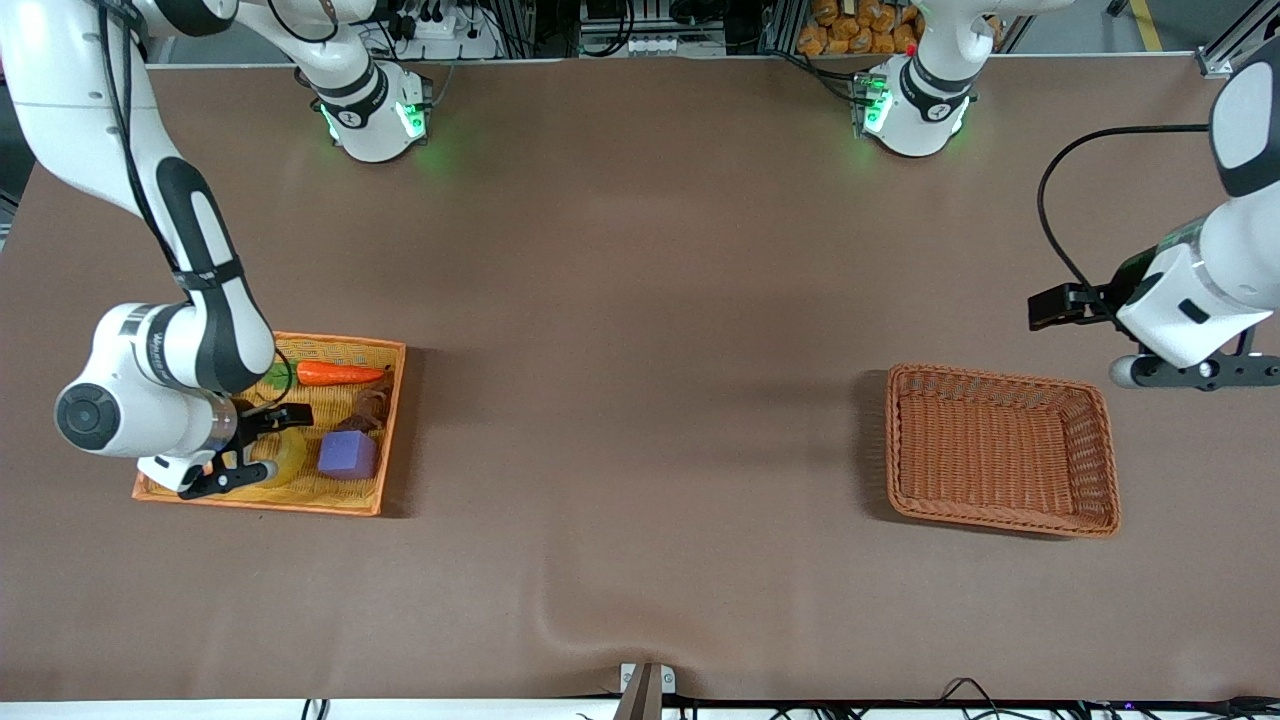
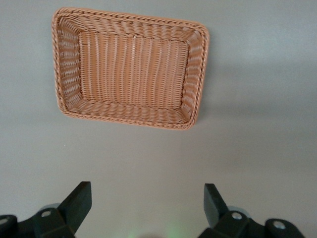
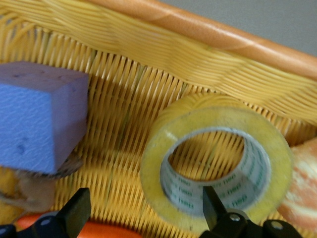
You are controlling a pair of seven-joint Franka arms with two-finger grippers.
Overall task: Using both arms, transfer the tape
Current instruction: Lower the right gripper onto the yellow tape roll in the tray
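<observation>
The tape, a yellowish translucent roll with a greyish printed core, lies in the yellow wicker basket at the right arm's end of the table; it also shows in the front view. My right gripper is open and low over that basket. Both fingertips are higher than the roll, and neither is inside its hole. In the front view the right gripper partly hides the tape. My left gripper is open and empty, waiting above the bare table beside the brown basket, as the front view also shows.
A purple cube lies beside the tape in the yellow basket. An orange carrot lies in the same basket, farther from the front camera. The brown wicker basket stands at the left arm's end. A brown cloth covers the table.
</observation>
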